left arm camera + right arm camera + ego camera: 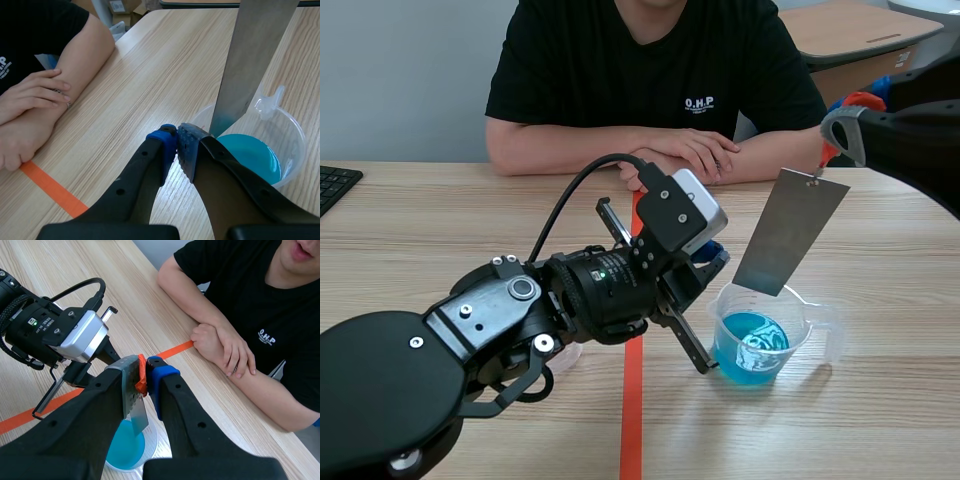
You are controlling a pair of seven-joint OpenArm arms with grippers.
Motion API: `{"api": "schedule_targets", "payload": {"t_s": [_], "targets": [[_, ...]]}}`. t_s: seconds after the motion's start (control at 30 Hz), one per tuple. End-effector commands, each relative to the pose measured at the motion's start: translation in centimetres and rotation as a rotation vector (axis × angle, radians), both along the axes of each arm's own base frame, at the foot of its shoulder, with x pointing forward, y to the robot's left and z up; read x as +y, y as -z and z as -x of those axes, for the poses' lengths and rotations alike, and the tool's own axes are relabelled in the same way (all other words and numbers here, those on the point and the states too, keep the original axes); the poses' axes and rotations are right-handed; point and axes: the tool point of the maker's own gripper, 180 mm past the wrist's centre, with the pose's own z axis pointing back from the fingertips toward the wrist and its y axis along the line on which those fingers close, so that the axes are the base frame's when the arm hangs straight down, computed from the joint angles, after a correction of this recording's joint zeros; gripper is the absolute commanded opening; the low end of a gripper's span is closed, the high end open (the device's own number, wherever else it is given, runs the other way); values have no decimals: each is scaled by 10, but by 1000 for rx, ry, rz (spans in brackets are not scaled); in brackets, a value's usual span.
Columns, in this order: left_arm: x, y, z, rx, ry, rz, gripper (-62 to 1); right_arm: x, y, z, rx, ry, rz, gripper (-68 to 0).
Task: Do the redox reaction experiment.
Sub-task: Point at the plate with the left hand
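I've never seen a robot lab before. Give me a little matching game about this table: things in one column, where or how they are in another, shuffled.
Things:
1. flat grey metal plate
2. clear plastic beaker
3. left arm's fingers
4. person's hands

States:
A. resting folded on the wooden table's far side
B. holds blue liquid
C. shut on nothing, beside the beaker
D. gripped at its top by the right arm's fingers, hanging over the beaker

Pairs: 1-D, 2-B, 3-C, 4-A.
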Motion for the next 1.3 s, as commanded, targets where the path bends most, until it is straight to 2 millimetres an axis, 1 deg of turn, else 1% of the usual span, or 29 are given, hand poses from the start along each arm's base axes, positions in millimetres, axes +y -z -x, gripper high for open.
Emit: {"api": "schedule_targets", "payload": {"t_s": [0.0, 0.23, 0.93, 1.07, 1.17, 1.27], "targets": [[-4, -12, -5, -31, 3, 28, -560, 6, -8, 4, -18, -29, -16, -658], [-1, -1, -4, -9, -2, 16, -560, 6, -8, 4, -18, -29, -16, -658], [1, -1, -5, -14, -8, 16, -560, 6, -8, 4, -18, -29, -16, -658], [14, -2, -10, -40, -44, -2, -560, 6, -8, 4, -18, -29, -16, -658], [32, -6, -11, -76, -76, -25, -560, 6, -8, 4, -18, -29, -16, -658], [52, -7, -5, -96, -84, -55, -560, 6, -7, 4, -18, -29, -15, -658]]}}
